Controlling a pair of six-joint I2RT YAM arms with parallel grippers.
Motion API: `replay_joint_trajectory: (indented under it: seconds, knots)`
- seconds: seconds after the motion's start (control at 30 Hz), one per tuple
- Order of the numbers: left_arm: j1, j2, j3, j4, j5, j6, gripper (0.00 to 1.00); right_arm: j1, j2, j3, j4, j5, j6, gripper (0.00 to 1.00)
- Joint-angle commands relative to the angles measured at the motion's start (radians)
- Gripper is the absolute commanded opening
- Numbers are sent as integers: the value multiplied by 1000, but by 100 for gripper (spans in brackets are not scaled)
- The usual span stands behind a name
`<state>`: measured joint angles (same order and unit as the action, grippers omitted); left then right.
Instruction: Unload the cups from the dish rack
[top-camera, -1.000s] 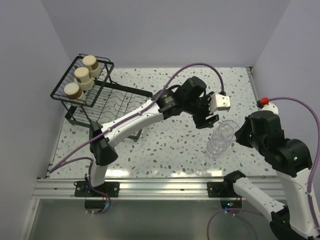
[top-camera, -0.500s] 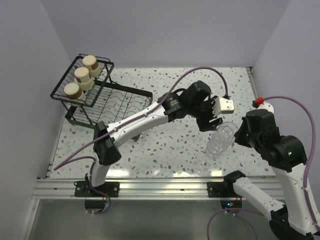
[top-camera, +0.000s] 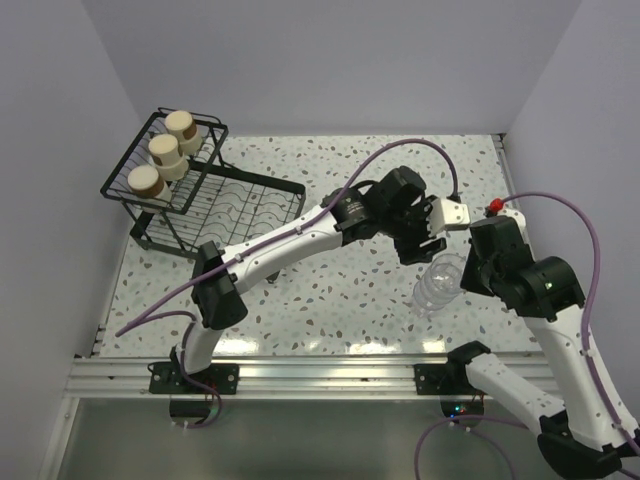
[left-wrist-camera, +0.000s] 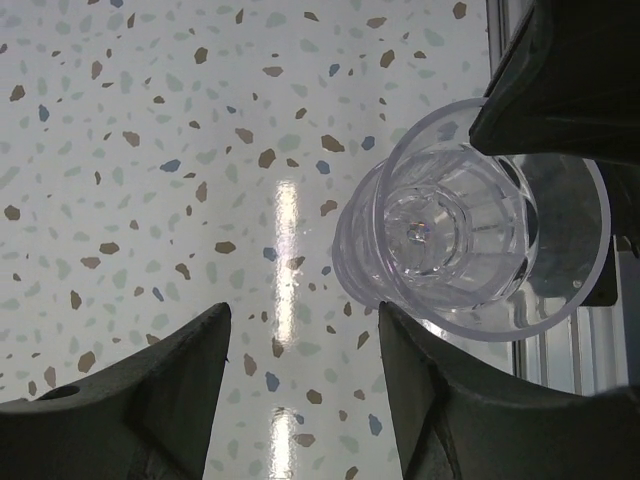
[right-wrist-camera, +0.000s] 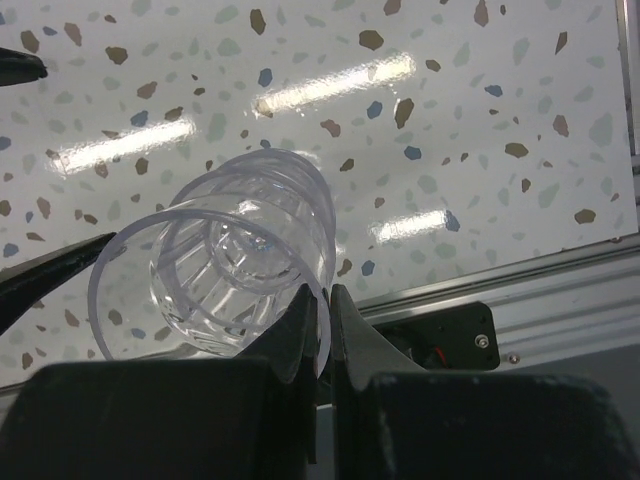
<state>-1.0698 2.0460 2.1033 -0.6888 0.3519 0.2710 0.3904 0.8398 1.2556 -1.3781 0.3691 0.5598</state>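
Observation:
A nested stack of clear ribbed cups (top-camera: 436, 285) leans over the speckled table near the front right. My right gripper (right-wrist-camera: 322, 303) is shut on the rim of the outermost cup (right-wrist-camera: 235, 270). My left gripper (top-camera: 420, 246) hovers just behind and left of the stack, open and empty. In the left wrist view its gap (left-wrist-camera: 305, 310) shows only table, with the stack (left-wrist-camera: 455, 235) just beyond its right fingertip. The black wire dish rack (top-camera: 215, 205) stands at the far left. Three cream cups (top-camera: 165, 152) sit on its raised tier.
The left arm (top-camera: 290, 235) stretches diagonally across the table from its base to the stack. The aluminium rail (top-camera: 300, 375) runs along the near edge, close below the stack. Walls close in the left, back and right sides.
The right arm has moved down over the stack of clear cups, which now leans more. The left gripper has shifted slightly down and stays open.

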Motion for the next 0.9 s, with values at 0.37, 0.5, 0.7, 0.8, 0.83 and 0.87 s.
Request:
replay_joint_trajectory:
  seconds: [0.37,0.5,0.7,0.8,0.83,0.87]
  knots:
    - [44,-52,34,52,-188,34,65,-5,42,-32,-213,19,-21,22]
    - [53,-76,17,40,-186,40,66,-5,42,11,-213,21,-12,44]
    - [80,-112,17,23,-191,54,69,-5,73,90,-214,4,-26,64]
    - [96,-142,27,-3,-215,80,70,-5,93,165,-214,2,-40,69]
    - [99,-153,32,-14,-240,92,70,-5,105,220,-214,2,-44,70]
    - [103,-179,37,-40,-257,103,71,-4,114,249,-213,1,-50,71]
